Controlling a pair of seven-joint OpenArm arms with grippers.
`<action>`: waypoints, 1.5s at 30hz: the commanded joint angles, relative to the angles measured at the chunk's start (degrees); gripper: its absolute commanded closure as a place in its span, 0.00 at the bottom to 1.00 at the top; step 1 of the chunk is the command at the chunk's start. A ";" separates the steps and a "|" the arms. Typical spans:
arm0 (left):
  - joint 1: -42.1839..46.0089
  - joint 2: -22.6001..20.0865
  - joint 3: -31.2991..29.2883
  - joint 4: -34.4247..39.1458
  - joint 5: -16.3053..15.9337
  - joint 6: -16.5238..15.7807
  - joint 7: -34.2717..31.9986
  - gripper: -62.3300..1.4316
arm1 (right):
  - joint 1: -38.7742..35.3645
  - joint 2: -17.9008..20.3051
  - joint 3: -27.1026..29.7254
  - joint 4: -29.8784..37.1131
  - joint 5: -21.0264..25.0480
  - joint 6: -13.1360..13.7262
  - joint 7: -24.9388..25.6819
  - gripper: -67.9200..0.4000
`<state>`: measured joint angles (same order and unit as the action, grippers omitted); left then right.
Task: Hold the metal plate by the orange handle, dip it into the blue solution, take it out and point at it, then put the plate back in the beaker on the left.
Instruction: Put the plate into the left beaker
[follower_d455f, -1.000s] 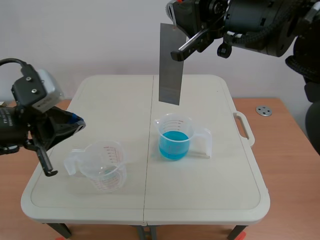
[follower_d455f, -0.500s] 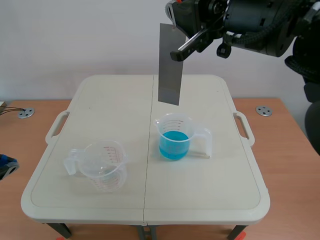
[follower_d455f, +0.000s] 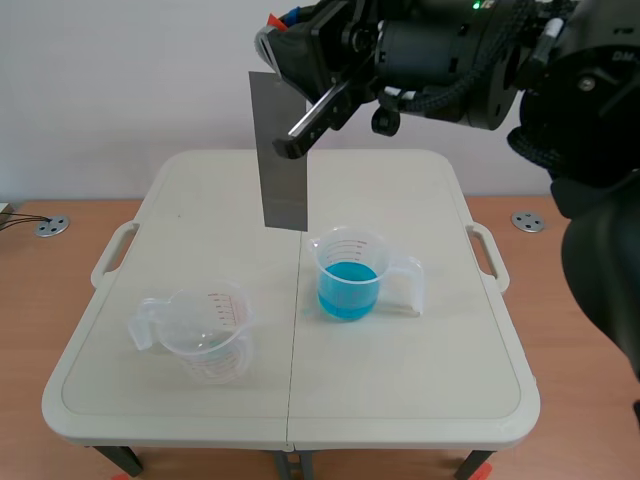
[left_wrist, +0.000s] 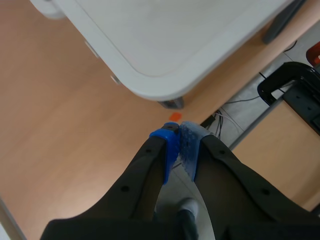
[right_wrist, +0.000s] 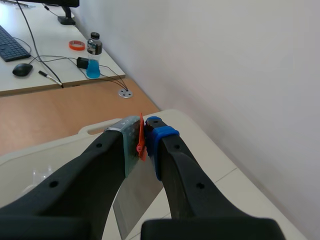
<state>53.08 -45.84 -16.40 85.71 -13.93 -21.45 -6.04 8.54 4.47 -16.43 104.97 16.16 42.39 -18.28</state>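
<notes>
Metal plate (follower_d455f: 283, 150) hangs upright, high up, at 10 o'clock from the blue-solution beaker (follower_d455f: 348, 275), clear of it. Right arm raised across the top, right hand (right_wrist: 142, 137) clamped on the orange handle (right_wrist: 140, 142). Left hand (left_wrist: 177, 145) pads together, empty, off the surface (follower_d455f: 400, 400) corner

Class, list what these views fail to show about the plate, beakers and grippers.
- Scene view: the orange handle of the grey metal plate is largely hidden by the right gripper; the right wrist view shows only a sliver.
- Scene view: the left gripper is out of frame.
- Scene view: scales on the clear empty beaker and the beaker of blue solution are too small to read.
</notes>
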 joint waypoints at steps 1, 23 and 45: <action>0.48 1.38 -0.57 0.26 0.70 -0.04 -0.59 0.96 | 0.85 -0.09 -1.14 1.29 1.03 0.33 1.01 0.98; 6.91 11.98 -0.68 -0.35 14.03 -0.13 -0.61 0.96 | 0.85 -0.24 -14.97 1.27 1.01 -1.03 3.19 0.98; 6.86 13.90 -0.66 -1.11 15.72 -0.33 -1.05 0.96 | 0.83 -0.22 -17.03 -1.16 0.79 -4.04 5.03 0.98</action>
<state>59.51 -32.38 -16.91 84.36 1.96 -21.63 -6.33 8.54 4.45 -33.26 104.01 16.32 38.57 -14.55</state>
